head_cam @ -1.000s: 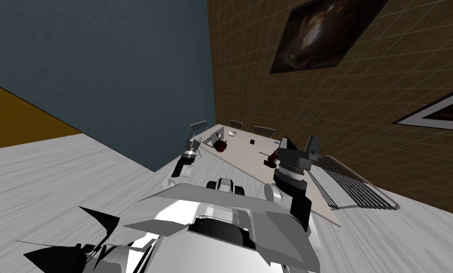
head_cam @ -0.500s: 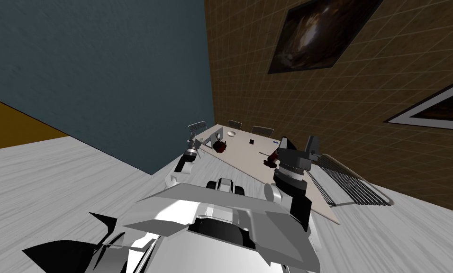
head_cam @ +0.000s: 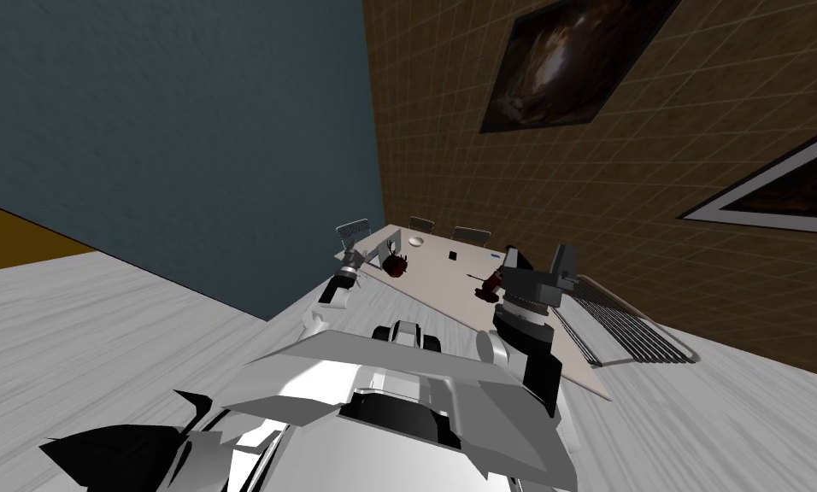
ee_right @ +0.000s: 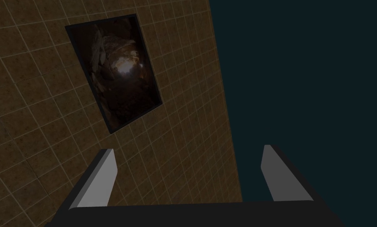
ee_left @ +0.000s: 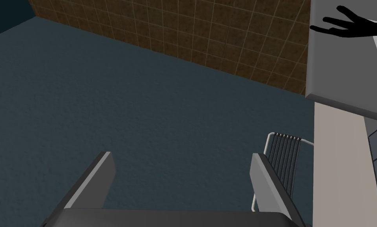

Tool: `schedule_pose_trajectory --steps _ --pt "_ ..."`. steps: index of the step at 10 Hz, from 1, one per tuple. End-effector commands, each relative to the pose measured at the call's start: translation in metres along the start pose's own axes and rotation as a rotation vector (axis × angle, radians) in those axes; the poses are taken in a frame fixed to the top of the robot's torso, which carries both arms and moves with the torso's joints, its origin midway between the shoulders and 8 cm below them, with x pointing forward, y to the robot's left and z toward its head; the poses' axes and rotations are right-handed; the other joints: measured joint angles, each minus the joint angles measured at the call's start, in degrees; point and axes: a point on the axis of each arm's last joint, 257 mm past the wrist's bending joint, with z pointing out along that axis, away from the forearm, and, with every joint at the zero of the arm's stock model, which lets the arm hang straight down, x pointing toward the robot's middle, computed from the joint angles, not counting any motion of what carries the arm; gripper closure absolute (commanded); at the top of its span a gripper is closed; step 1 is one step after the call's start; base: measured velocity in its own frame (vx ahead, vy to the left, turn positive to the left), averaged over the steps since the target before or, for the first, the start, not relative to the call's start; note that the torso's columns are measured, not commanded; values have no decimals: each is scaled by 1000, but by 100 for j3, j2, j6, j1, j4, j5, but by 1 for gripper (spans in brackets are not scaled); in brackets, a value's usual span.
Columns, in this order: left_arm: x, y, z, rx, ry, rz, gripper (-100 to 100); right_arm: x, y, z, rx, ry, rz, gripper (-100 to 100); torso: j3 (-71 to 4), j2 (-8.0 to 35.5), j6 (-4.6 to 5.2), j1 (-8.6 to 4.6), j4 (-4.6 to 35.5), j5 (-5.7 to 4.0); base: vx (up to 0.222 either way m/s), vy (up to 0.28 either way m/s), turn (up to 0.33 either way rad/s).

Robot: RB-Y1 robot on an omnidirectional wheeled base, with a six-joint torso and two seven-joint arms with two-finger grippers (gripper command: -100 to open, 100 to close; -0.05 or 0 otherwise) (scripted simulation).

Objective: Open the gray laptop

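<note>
Laptop [ee_left: 341, 55]: a plain gray flat slab, matte, with a square corner and a thin squared edge. You find it on the end of the beige table [ee_left: 337, 165] nearest your left gripper [ee_left: 181, 159], off to one side of the fingers and apart from them. One straight side runs along the table's edge, just over it. The rest is cut off, so you cannot tell its long axis, which way it faces, or whether the lid is up. A black twig shape [ee_left: 345, 25] crosses its face.

Left gripper [head_cam: 353, 259]: the two blade fingers stand wide apart with nothing between them. Past one finger stands a chair [ee_left: 284, 157] with a back of thin upright wires in a pale frame, against a rough blue-gray wall [ee_left: 144, 110].

Count on the table [head_cam: 437, 273], a long smooth top:
- two dark red lumps, one [head_cam: 396, 265] near the left gripper, one [head_cam: 486, 290] beside the right arm
- one white bowl [head_cam: 416, 242]
- one small black block [head_cam: 454, 255]

You can count four chairs around the table. Three are small at the far end, and one [head_cam: 629, 325] is large on the right.

Right gripper [head_cam: 537, 259]: it is raised over the table's right side, with the fingers [ee_right: 101, 177] spread wide and holding nothing.

Two dark framed pictures hang on the brown tiled wall [head_cam: 501, 188]. The floor [head_cam: 99, 325] is pale gray and streaked.
</note>
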Motion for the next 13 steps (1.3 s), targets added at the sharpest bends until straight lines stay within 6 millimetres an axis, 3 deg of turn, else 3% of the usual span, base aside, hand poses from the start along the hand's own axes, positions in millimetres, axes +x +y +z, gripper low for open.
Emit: schedule_pose_trajectory --steps 1,8,11,13 --pt "-7 21 12 -54 -29 -42 -100 0 0 0 0 0 0 0 -1 -1 0 -1 0 0 36 30 -59" --pt "-14 77 32 -196 -105 -184 -100 0 0 0 0 0 0 0 0 0 0 1 0 0 30 31 -60" --pt "2 109 36 -264 -141 -297 -100 0 0 0 0 0 0 0 1 1 2 -4 -1 0 24 28 -49" --pt "10 116 35 -277 -148 -331 -100 0 0 0 0 0 0 0 -22 -39 27 -4 -23 9 5 24 -10"
